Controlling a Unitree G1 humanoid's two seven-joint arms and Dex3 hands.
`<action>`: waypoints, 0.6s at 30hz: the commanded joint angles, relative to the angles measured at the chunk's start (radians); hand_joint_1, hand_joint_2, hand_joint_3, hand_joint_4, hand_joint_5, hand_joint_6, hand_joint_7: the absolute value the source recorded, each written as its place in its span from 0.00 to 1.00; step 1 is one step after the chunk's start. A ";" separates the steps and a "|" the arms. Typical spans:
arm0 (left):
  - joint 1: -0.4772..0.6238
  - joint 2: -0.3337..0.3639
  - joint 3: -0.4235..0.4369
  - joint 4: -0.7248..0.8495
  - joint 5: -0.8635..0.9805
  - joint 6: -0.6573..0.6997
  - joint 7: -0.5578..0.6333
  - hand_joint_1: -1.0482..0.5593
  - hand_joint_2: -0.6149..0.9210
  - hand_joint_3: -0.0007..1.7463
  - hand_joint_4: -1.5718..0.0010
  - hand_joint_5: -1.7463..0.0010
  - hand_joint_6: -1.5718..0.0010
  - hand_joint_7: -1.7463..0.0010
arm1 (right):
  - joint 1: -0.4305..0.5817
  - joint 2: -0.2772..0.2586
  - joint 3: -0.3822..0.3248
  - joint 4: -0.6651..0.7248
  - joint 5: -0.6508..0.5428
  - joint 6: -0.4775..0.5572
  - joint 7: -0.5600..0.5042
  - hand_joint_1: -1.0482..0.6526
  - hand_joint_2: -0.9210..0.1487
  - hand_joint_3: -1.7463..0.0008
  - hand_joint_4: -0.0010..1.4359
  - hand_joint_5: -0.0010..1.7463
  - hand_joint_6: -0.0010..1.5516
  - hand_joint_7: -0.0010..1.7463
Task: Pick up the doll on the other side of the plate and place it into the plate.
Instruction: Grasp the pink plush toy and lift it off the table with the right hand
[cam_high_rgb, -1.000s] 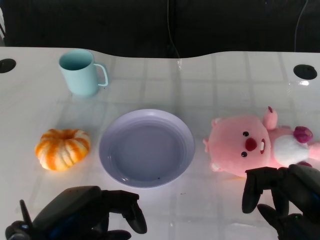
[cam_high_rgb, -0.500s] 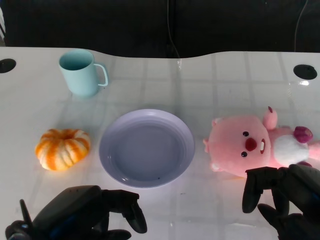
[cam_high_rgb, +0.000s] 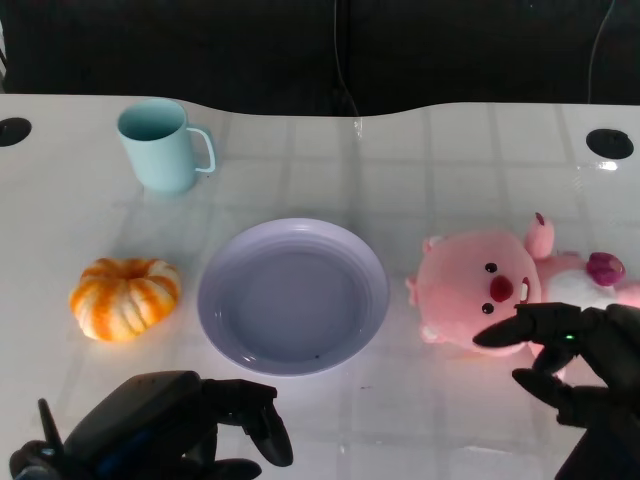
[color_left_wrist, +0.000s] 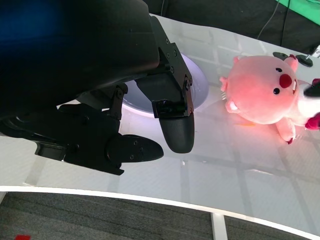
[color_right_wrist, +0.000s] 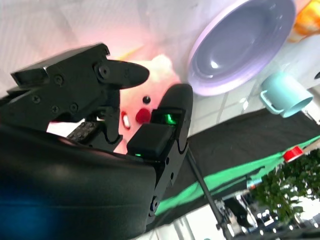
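Reaching over the tabletop's near right edge, the right hand (cam_high_rgb: 575, 355) spreads its fingers, empty, just over the pink doll (cam_high_rgb: 500, 290), which lies beside the plate (cam_high_rgb: 293, 296). Soft and light, I'd say: best gripped around the plump head.

Bright, even overhead light. Glossy white bench (cam_high_rgb: 420, 170) throws broad glare w/ faint grid reflections; soft shadows only. Head view sharp, dark backdrop behind. Left wrist view: doll (color_left_wrist: 267, 90) overexposed, pink bleeding onto bench. Right wrist view: doll (color_right_wrist: 145, 80) blown out and hazy, near hand (color_right_wrist: 120, 110) dark, slightly soft, edges stretched.
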 joint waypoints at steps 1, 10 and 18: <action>-0.002 0.014 0.010 0.000 -0.002 0.001 -0.003 0.54 1.00 0.20 0.57 0.08 0.53 0.46 | -0.017 -0.015 -0.027 0.003 -0.029 0.010 -0.026 0.44 0.02 0.93 0.38 0.30 0.42 0.01; -0.001 0.016 0.009 -0.001 0.000 -0.006 -0.006 0.54 1.00 0.20 0.58 0.10 0.54 0.46 | -0.036 -0.013 -0.051 -0.009 -0.093 0.075 -0.038 0.33 0.00 0.98 0.13 0.21 0.18 0.00; 0.000 0.014 0.006 -0.005 0.004 0.006 -0.007 0.54 1.00 0.20 0.57 0.10 0.53 0.46 | -0.074 -0.045 -0.031 -0.048 -0.182 0.209 0.060 0.27 0.00 0.99 0.02 0.22 0.12 0.00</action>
